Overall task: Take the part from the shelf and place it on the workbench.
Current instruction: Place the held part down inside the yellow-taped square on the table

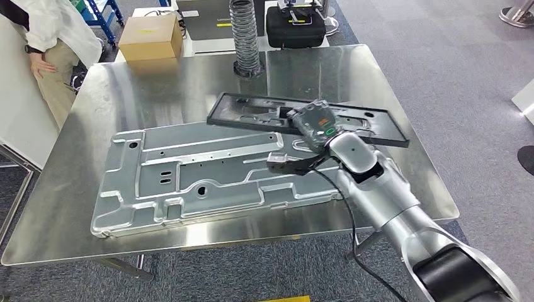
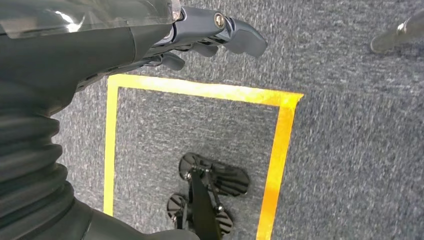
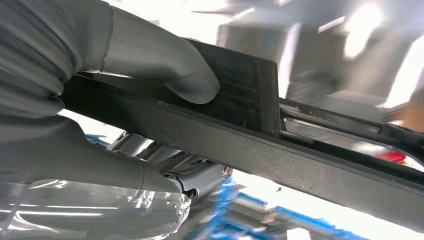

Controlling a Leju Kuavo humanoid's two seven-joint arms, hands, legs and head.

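The part [image 1: 252, 113], a long flat black frame of matte, grainy plastic with ribbed recesses, is gripped at its near long edge by the right robot hand [image 1: 317, 126]; the right wrist view shows the thick grey thumb [image 3: 187, 82] pressed on one face of the part [image 3: 250, 135] and the darker fingers tucked under the other. From that robot hand the frame runs out to both sides across the tabletop [image 1: 390, 107], its long axis lying roughly crosswise to the arm, and it hangs in the air, well clear of the surface. Just beside it, nearer the robot, lies a large stamped metal panel [image 1: 201, 179], bright and silvery with raised ribs and holes, and the frame's near edge seems to overlap its far rim. The left robot hand [image 2: 210, 35] hangs over grey carpet, its fingers loosely curled on nothing, so the right arm alone serves the placing. The tabletop is brushed steel, smooth and reflective.
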